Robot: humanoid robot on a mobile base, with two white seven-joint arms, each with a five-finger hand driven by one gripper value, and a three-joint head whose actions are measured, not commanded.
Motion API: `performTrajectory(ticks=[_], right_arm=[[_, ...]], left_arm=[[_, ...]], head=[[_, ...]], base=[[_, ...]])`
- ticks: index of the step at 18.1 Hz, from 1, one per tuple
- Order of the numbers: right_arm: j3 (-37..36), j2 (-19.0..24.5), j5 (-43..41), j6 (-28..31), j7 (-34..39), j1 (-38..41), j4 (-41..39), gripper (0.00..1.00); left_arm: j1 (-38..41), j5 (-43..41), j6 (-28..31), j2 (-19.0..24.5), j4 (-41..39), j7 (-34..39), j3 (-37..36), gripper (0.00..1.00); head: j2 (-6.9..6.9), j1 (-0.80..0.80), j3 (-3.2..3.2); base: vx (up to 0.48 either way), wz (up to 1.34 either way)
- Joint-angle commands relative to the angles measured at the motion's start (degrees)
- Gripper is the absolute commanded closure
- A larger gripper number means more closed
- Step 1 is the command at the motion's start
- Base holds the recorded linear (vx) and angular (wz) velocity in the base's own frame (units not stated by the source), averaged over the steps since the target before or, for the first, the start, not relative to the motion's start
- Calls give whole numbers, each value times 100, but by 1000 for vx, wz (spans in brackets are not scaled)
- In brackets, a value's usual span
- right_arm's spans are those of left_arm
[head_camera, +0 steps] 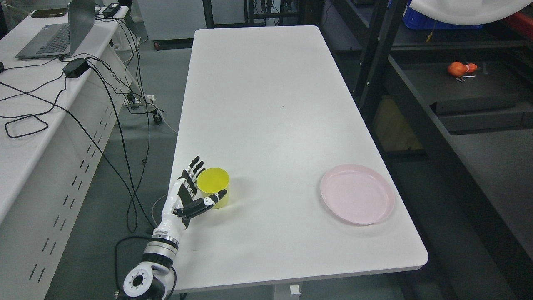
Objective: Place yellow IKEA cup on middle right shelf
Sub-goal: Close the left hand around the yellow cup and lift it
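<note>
Yellow cup (213,186) upright | left hand (192,195) spread beside it | grasp unclear

white table (266,104) | grey floor (162,66) | black shelving (416,104) | side desk (25,137)

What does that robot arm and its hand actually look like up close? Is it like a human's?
Rather human-shaped. The left robot hand has slim, jointed fingers in black with white segments, and a white back. Below it comes a white forearm, a ribbed silver wrist ring, then a rounded white joint with a black disc with small holes in it. The right arm is out of view.
</note>
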Motion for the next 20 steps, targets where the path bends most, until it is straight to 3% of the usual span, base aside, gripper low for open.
performTrajectory(ticks=[1, 11, 13, 15, 17, 20], right_arm=[[97, -100, -141, 2, -4, 79, 0, 1], [97, -100, -141, 2, -4, 79, 0, 1], [97, -100, -141, 2, -4, 79, 0, 1], [97, -100, -141, 2, -4, 79, 0, 1], [97, -100, -141, 2, -4, 79, 0, 1], [97, -100, -141, 2, -4, 79, 0, 1]], left_arm=[[-139, -38, -29, 94, 277, -8, -545, 1], [-465, -38, -109, 94, 1191, -8, -475, 1], [-465, -38, -117, 94, 1218, -8, -440, 6], [-465, -38, -178, 94, 1218, -8, -274, 21], [-395, -11, -546, 94, 1235, -8, -63, 51], [-325, 15, -1127, 94, 1306, 9, 43, 84]], head=[[0, 0, 0], [0, 0, 0], [0, 0, 0], [0, 0, 0], [0, 0, 0], [0, 0, 0]], base=[[0, 0], [0, 0], [0, 0], [0, 0], [0, 0], [0, 0]])
